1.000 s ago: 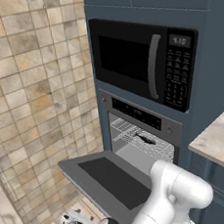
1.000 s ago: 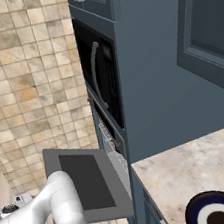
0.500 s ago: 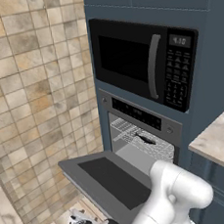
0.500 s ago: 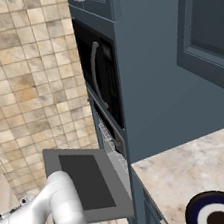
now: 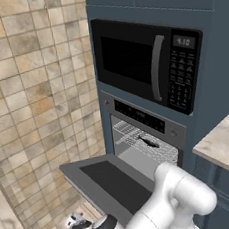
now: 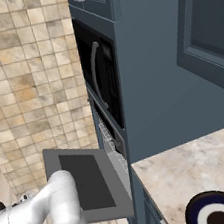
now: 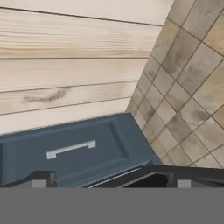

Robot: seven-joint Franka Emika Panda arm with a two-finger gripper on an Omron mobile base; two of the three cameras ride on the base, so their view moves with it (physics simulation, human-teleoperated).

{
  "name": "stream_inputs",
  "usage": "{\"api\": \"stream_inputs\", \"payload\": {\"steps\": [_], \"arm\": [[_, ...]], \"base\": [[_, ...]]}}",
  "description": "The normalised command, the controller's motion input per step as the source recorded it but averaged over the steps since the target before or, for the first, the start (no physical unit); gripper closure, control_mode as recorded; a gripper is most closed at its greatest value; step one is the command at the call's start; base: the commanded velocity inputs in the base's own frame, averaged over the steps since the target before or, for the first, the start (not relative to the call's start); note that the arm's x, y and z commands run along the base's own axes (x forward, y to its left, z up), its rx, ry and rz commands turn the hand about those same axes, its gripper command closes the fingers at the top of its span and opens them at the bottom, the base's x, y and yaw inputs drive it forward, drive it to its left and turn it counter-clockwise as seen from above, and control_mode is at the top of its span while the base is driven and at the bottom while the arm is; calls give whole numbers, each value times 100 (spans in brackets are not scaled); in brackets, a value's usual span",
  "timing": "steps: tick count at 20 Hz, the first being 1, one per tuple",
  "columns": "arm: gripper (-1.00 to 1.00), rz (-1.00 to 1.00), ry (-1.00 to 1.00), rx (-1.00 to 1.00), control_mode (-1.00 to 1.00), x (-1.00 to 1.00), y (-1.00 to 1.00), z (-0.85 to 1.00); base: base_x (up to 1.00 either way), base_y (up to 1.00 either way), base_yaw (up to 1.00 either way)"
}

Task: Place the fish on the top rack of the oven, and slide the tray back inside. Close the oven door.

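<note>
Gripper (image 7: 109, 178), jaws spread and empty, has swung lower beneath the open oven door (image 5: 111, 182); fish (image 5: 149, 143) unmoved on rack (image 5: 150, 145). Tiled wall (image 5: 34, 95), plank floor (image 7: 65, 57).

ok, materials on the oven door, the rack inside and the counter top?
Oven door: matte grey metal frame, it seems, around a dark glossy glass window. Top rack: thin silvery wire grid, probably steel. Counter: pale, mottled beige with veins, looks like polished stone or marble.
</note>
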Motion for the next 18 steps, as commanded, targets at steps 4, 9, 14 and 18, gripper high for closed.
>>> {"api": "stream_inputs", "payload": {"steps": [4,9,14,18], "arm": [[-100,-18,-19,-10,-100,19,11,-100],[-100,-15,-10,-23,-100,32,0,-100],[-100,-11,0,-35,-100,31,0,-100],[-100,-11,0,-36,-100,20,0,-100]], "base": [[0,0,0],[0,0,0],[0,0,0],[0,0,0]]}}
